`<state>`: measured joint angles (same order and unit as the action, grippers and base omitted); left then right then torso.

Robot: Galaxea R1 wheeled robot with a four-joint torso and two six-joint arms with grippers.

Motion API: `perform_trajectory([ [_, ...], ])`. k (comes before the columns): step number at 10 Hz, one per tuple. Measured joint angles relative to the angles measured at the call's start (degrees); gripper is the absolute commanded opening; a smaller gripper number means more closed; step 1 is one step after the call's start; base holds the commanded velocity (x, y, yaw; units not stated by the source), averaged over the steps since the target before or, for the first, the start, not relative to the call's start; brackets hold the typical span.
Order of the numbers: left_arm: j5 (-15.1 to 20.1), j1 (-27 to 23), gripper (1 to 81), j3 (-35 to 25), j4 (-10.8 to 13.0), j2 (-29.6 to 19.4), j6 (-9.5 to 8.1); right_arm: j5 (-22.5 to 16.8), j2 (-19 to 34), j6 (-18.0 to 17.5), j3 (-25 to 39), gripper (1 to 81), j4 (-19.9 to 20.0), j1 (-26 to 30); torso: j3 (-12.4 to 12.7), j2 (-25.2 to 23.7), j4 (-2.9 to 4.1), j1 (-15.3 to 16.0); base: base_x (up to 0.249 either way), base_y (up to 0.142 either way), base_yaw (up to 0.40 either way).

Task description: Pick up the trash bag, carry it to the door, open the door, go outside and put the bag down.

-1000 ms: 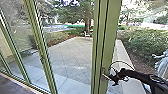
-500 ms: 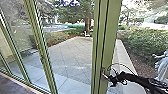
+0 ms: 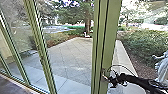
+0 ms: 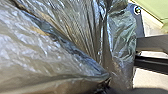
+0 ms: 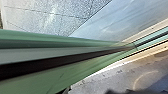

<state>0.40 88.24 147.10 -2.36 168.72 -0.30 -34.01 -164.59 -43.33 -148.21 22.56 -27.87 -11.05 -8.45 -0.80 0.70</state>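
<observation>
In the head view my right gripper [image 3: 108,78] reaches in from the right to the handle [image 3: 103,74] on the green door frame [image 3: 110,40]. Its tip is close against the handle; whether it grips it, I cannot tell. The right wrist view has the green frame [image 5: 62,58] running across it at close range. In the left wrist view the shiny, crumpled trash bag [image 4: 30,55] is large and near, its folds gathering toward a dark part of the gripper at the edge. How the fingers there stand is hidden.
Glass panes with green posts [image 3: 42,53] stand to the left. Beyond the glass lie a paved yard [image 3: 72,57], a tree [image 3: 87,17] and a hedge [image 3: 142,42]. A pale draped shape [image 3: 162,67] is at the far right.
The right arm has lowered and shifted slightly, its gripper staying close to the door handle. The door frame looks unmoved.
</observation>
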Motion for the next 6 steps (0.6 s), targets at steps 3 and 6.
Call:
perform_trajectory([
  [3,-0.1,-0.8,1.0,0.0,0.0,0.0,0.0,-1.0,0.6,1.8,0.7,81.1,-0.3,-0.7,0.0,-0.1,-0.04,-0.1,0.103,0.0,0.0],
  [6,-0.1,-0.9,1.0,0.0,0.0,0.0,0.0,1.8,0.6,-1.2,-0.4,81.1,-1.0,-0.1,0.0,0.0,-0.04,0.0,0.0,0.0,0.0],
])
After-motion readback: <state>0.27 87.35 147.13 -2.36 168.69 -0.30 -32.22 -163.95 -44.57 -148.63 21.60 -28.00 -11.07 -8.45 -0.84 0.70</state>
